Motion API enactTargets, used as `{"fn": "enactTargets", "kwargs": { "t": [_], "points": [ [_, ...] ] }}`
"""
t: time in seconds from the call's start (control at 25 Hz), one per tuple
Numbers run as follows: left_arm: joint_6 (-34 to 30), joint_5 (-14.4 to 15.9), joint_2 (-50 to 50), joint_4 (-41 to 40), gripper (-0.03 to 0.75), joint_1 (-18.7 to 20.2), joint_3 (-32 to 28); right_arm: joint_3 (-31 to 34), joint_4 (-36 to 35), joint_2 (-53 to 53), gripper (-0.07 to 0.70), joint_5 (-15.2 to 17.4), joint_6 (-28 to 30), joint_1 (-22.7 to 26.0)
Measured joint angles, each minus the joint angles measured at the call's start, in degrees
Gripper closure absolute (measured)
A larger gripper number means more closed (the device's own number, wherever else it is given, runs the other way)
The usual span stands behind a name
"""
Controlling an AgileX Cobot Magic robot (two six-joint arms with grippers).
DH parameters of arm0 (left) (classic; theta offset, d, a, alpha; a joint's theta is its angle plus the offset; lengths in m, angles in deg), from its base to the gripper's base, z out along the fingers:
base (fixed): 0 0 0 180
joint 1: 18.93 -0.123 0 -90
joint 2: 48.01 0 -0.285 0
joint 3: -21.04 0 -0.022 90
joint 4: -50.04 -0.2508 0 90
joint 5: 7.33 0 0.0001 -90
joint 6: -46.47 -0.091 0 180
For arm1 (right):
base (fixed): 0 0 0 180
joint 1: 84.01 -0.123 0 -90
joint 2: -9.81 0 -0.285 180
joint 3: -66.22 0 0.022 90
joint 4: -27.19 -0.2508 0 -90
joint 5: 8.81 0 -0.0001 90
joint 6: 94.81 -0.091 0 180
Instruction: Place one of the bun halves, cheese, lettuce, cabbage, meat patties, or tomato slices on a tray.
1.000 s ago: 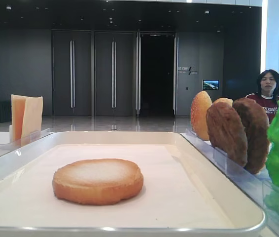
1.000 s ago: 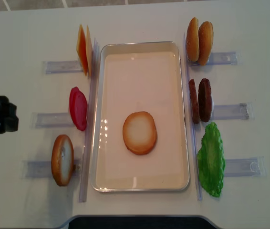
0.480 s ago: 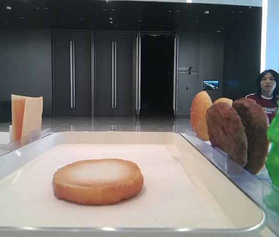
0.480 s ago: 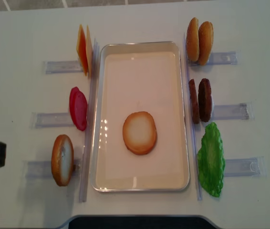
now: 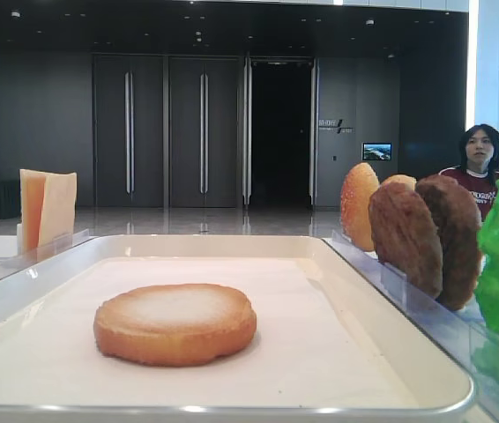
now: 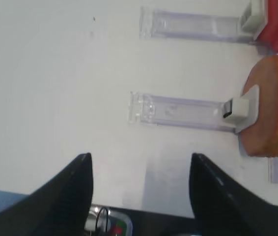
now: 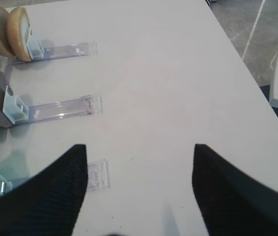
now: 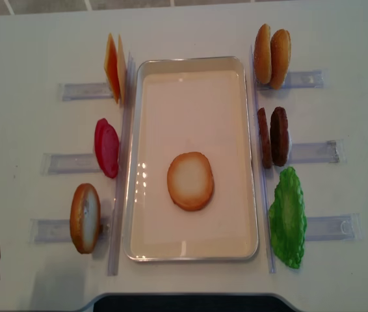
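White table (image 8: 34, 39) w/ a white tray (image 8: 136, 156) in the middle; flat bun half (image 8: 190, 181) lies face-up on it, nearer end. Left of tray, upright in clear holders (image 8: 64, 162): cheese (image 8: 114, 68) far, tomato slice (image 8: 106, 147) mid, domed bun (image 8: 85, 217) near. Right: two more buns (image 8: 272, 55) far, meat patties (image 8: 274, 136) mid, lettuce (image 8: 288, 218) near. Low view: dark hall, tall doors (image 5: 166, 132), a person (image 5: 477, 167) at far right. Left gripper (image 6: 139, 191) over bare table, jaws wide, nothing between. Right gripper (image 7: 139, 189) same, wide & empty.
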Motion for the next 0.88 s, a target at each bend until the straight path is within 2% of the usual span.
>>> {"fn": "enactTargets", "kwargs": {
  "t": [0.44,0.88],
  "points": [
    [0.0,0.2,19.2,0.0,0.244,0.0,0.0,0.0,0.0,0.0,0.165,0.0,0.0,0.0],
    [0.0,0.3,20.2,0.0,0.244,0.0,0.0,0.0,0.0,0.0,0.165,0.0,0.0,0.0]
  ]
}}
